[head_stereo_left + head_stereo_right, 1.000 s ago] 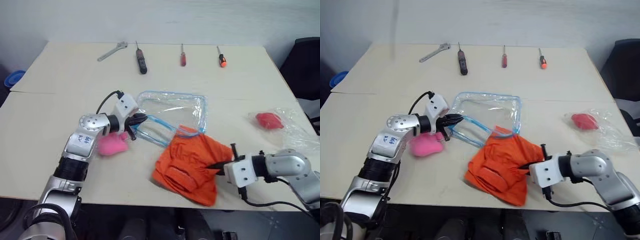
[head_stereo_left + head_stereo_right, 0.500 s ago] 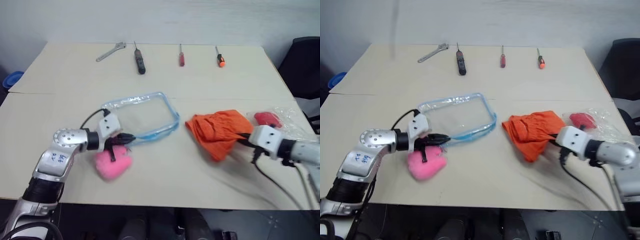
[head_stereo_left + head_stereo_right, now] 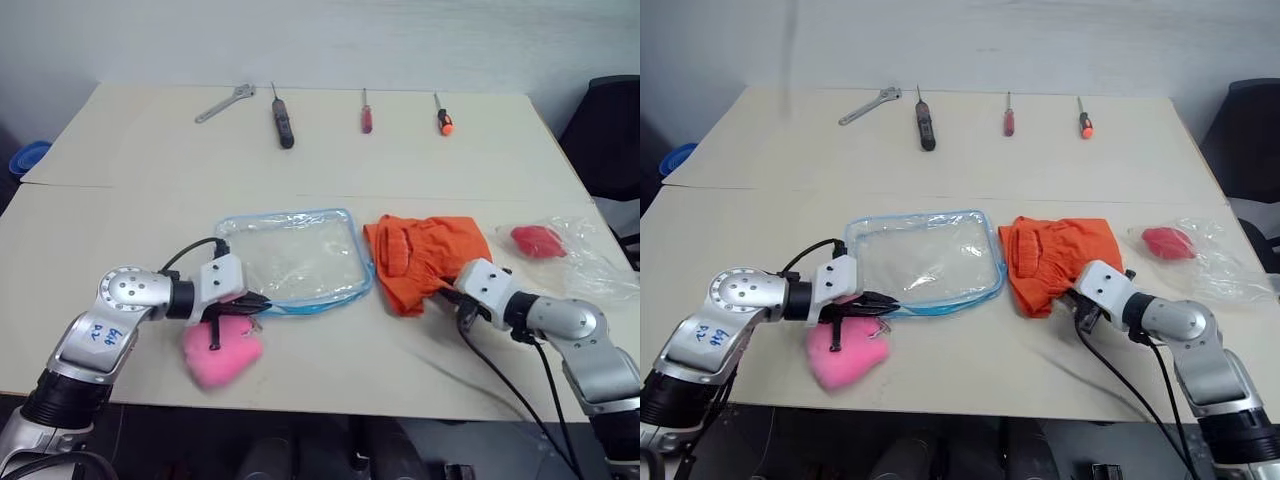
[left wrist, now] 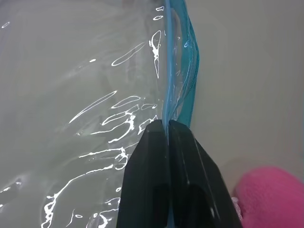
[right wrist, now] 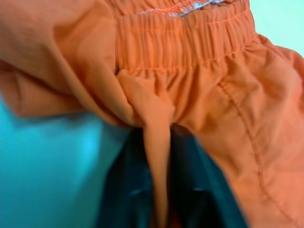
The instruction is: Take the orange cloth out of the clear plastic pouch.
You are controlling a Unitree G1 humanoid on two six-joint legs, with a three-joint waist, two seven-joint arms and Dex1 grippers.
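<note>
Beige tabletop (image 3: 120, 220) is carrying a row of tools along its far edge, well beyond both grippers: a wrench (image 3: 224, 103), a dark-handled screwdriver (image 3: 281, 120), a red-handled one (image 3: 366, 112) and an orange-handled one (image 3: 442, 115). Out past the right gripper (image 3: 1077, 296), a thin film bag (image 3: 570, 250) is lying with a small red item (image 3: 538, 240) inside it. Nothing is standing between the two grippers except the task's own things.

That right gripper is pinching a fold of the orange cloth (image 3: 425, 257), which is lying bunched on the table directly ahead of its fingers, fully outside the clear plastic pouch (image 3: 295, 262) and just beside the pouch's blue-trimmed edge. On the other side, the left gripper (image 3: 258, 301) is gripping the pouch's blue trim between nearly closed fingers, the flat empty pouch stretching away ahead of it. A pink fluffy heart (image 3: 222, 347) is resting just under and beside the left gripper. Handwritten marks on the left arm are not readable
</note>
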